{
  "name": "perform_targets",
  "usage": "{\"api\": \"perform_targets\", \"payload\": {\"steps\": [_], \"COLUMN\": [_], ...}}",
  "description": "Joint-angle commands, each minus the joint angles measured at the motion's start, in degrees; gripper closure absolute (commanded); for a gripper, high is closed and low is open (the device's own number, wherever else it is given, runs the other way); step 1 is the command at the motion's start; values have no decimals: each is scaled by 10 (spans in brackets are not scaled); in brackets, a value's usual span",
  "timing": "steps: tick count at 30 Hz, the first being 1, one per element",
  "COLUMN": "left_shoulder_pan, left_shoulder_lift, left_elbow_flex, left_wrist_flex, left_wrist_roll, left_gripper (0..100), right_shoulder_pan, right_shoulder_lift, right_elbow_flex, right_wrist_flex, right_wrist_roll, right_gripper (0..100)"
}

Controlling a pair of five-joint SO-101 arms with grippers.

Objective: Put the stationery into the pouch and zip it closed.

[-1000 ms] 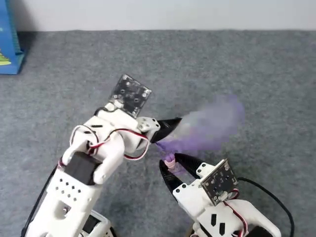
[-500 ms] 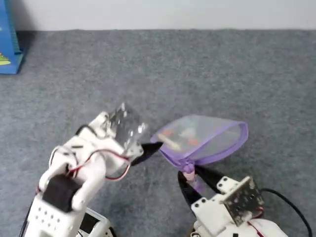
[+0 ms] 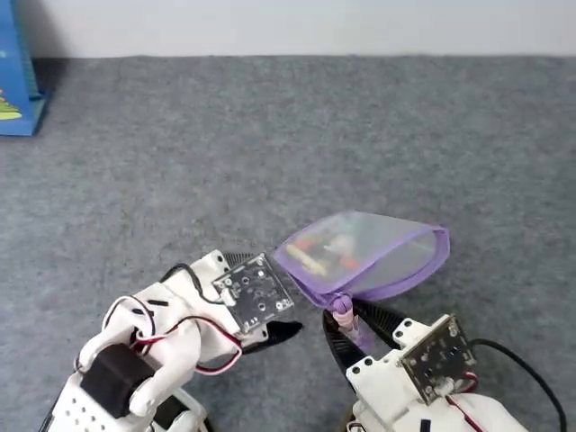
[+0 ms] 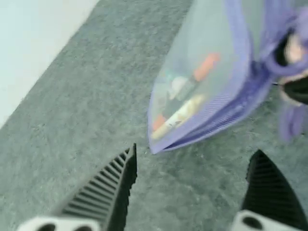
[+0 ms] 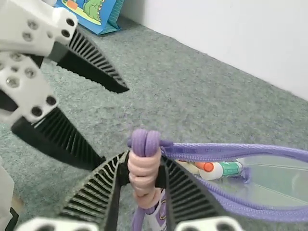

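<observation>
The pouch (image 3: 382, 256), purple and translucent, hangs above the grey surface (image 3: 405, 126), just ahead of both arms. The stationery (image 3: 319, 252) is inside it, bunched at the corner nearest the left arm; orange caps and a pale barrel show through the mesh. Whether the zip is run fully along its edge cannot be told.

Clearance: bare surface extends from the far side of the pouch up to the white wall (image 3: 297, 27) and out to both sides. A blue box (image 3: 13, 81) stands at the far left corner, well apart from the pouch.

The zip cord (image 5: 144, 161), a knotted loop of pink and purple, leaves the pouch's near edge.

Right tool (image 5: 144, 163): jaws closed to the cord's thickness, clamping the knot between both ribbed fingers (image 5: 185, 192). It touches nothing else.

Left tool (image 4: 195, 151): jaws spread wide, holding nothing. Its fingers (image 4: 115, 187) sit near the stationery corner of the pouch, apart from it, with bare surface between the tips and the pouch edge.
</observation>
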Motion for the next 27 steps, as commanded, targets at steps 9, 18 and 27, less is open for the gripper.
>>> {"api": "perform_targets", "payload": {"steps": [9,18,27], "left_shoulder_pan": [47,64,102], "left_shoulder_lift": [-5,-5,-5], "left_elbow_flex": [47,75,139], "left_wrist_flex": [-124,-164,-243], "left_wrist_roll": [48,61,59], "left_gripper": [655,677,763], "right_shoulder_pan": [2,2,1], "right_shoulder_lift": [12,12,11], "right_elbow_flex": [-34,-34,-34], "right_wrist_flex": [-16,-15,-11], "right_wrist_roll": [-16,-24,-33], "right_gripper": [991,991,991]}}
